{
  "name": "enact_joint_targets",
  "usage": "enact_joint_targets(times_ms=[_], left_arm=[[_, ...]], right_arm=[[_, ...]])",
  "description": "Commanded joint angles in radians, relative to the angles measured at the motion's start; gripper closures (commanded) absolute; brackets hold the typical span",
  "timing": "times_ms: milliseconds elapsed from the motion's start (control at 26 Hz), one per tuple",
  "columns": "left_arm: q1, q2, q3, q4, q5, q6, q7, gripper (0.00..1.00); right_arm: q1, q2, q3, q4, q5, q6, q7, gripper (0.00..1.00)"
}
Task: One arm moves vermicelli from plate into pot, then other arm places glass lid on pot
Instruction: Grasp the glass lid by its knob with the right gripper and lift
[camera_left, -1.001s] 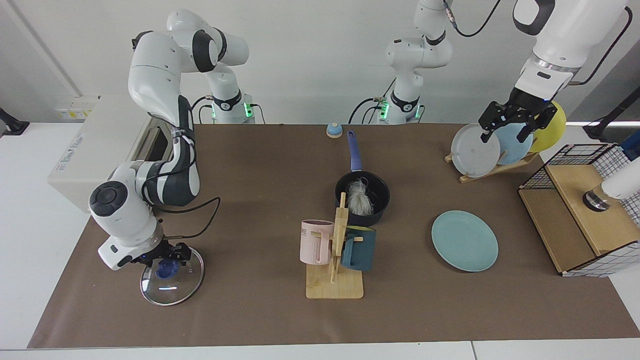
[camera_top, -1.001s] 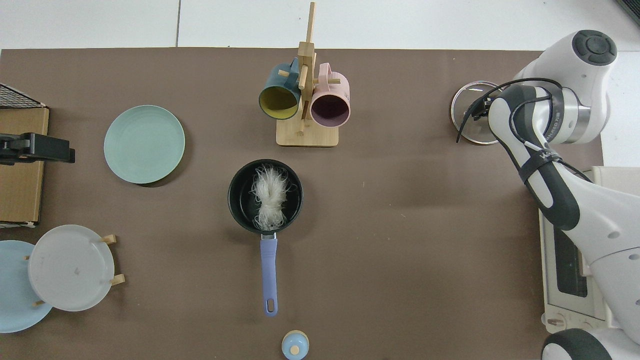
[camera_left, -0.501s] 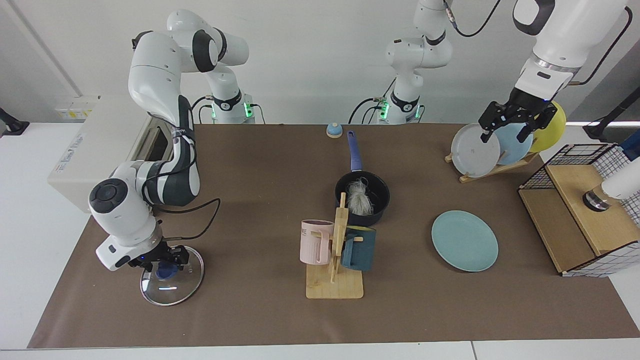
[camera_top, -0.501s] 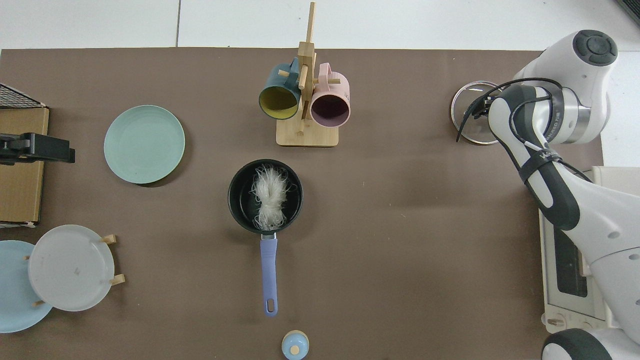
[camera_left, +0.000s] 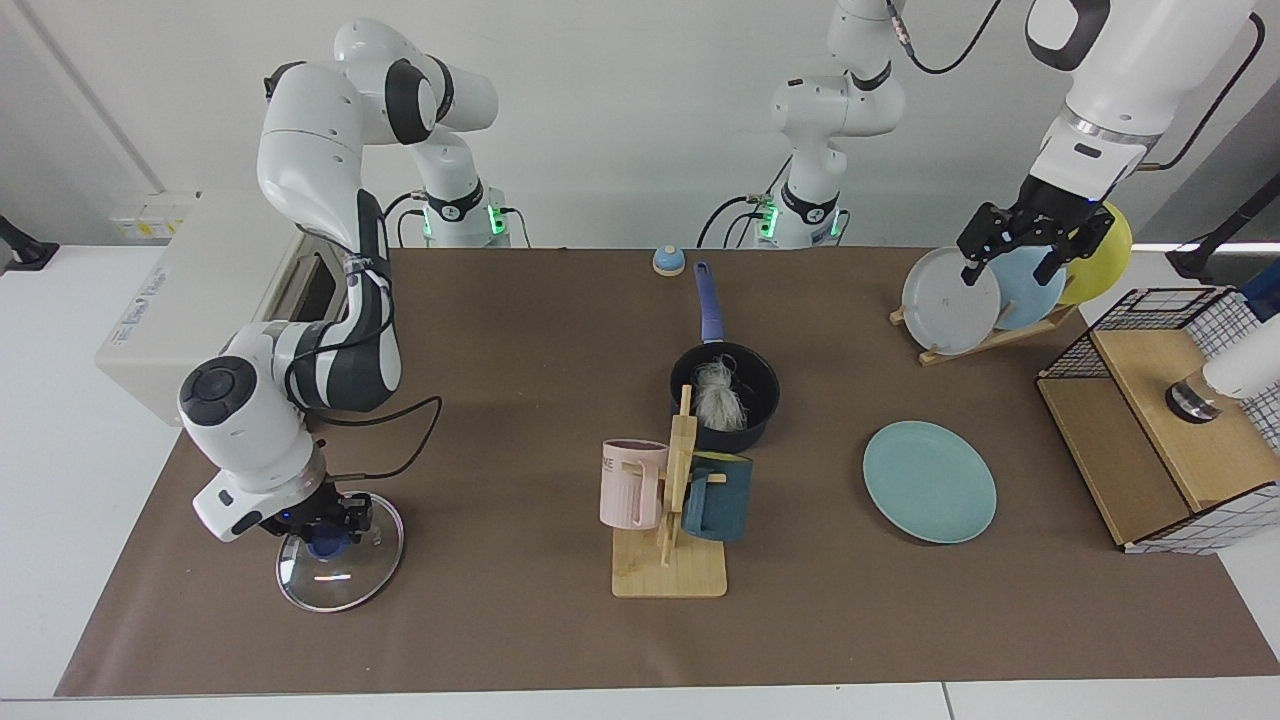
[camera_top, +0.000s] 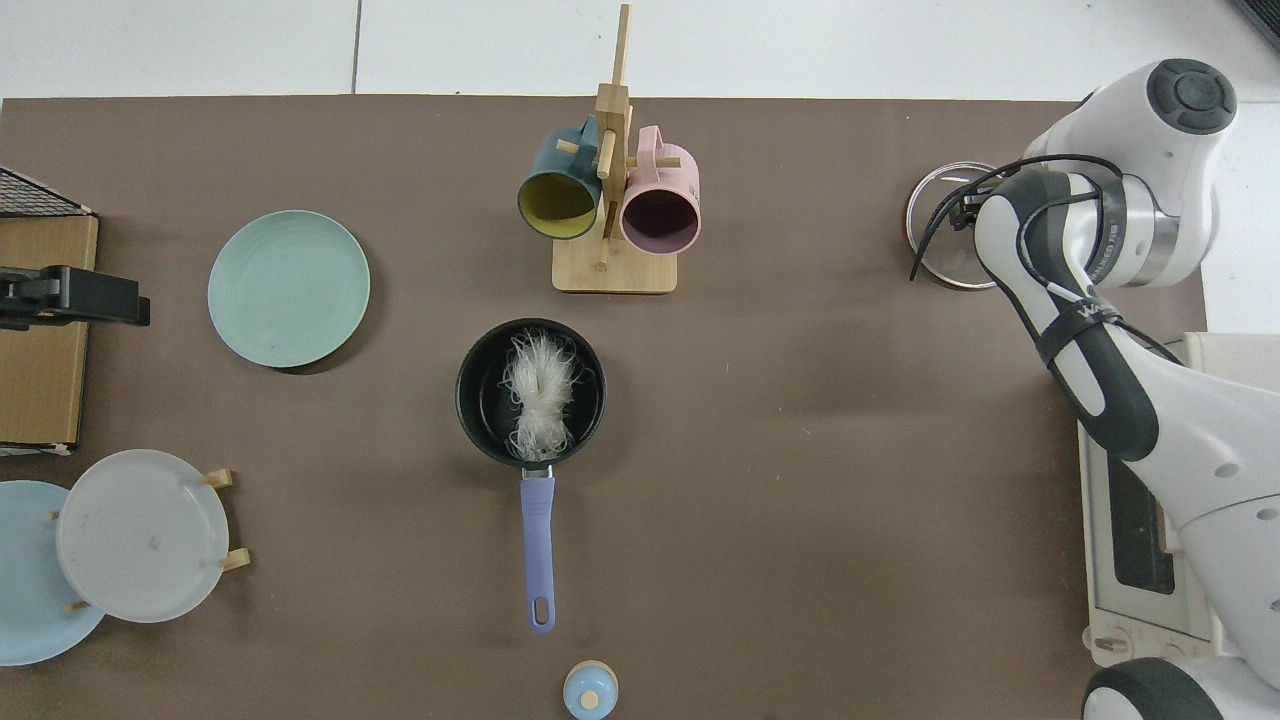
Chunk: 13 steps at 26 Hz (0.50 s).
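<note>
**Noodles in pot, lid under right hand**

Vermicelli (camera_top: 540, 392) heaped inside the pot (camera_top: 478, 400), near the middle of the bench (camera_left: 500, 330); long blue handle pointing toward the arm bases. Pot uncovered. Teal plate (camera_left: 930, 482) bare, lying flat on the brown mat well to the side of the pot, below the rack of upright plates (camera_left: 950, 300).

Glass lid (camera_left: 340, 560) flat on the mat at the far end from the plate, well apart from the pot. Right hand (camera_left: 325, 527) down on the lid's blue knob (camera_left: 324, 546), fingers drawn in against the knob on either side, clamped on it. In the top view, most of the lid hidden beneath the right arm's wrist and cable, only part of the metal rim (camera_top: 925, 215) showing.

Left hand (camera_left: 1020, 240) held high in front of the plate rack, fingers apart, gripping nothing; left arm waiting there.

Wooden mug stand (camera_left: 670, 560) just in front of the pot, carrying a pink mug (camera_left: 630, 485) and a dark teal mug (camera_left: 716, 500). Small blue bell-shaped object (camera_left: 669, 260) beyond the tip of the pot handle. Wire-and-wood crate (camera_left: 1170, 420) at the bench end near the plate, white appliance (camera_left: 190, 300) at the other end behind the right arm.
</note>
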<state>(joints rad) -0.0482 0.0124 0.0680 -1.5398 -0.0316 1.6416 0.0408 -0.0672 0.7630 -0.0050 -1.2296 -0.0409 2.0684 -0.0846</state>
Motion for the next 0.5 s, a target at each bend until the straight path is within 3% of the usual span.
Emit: enact_joint_targets(times_ms=[0, 193, 462], left_arm=[[-0.012, -0.017, 0.007, -0.017, 0.016, 0.001, 0.008, 0.0], [-0.012, -0.017, 0.007, -0.017, 0.016, 0.001, 0.007, 0.0], [-0.012, -0.017, 0.007, -0.017, 0.016, 0.001, 0.007, 0.0]], right_arm=[[-0.002, -0.024, 0.003, -0.005, 0.012, 0.013, -0.027, 1.0], [0.001, -0.1, 0.005, -0.037, 0.023, -0.031, -0.023, 1.0], [0.0, -0.258, 0.005, -0.206, 0.027, -0.073, -0.012, 1.0]])
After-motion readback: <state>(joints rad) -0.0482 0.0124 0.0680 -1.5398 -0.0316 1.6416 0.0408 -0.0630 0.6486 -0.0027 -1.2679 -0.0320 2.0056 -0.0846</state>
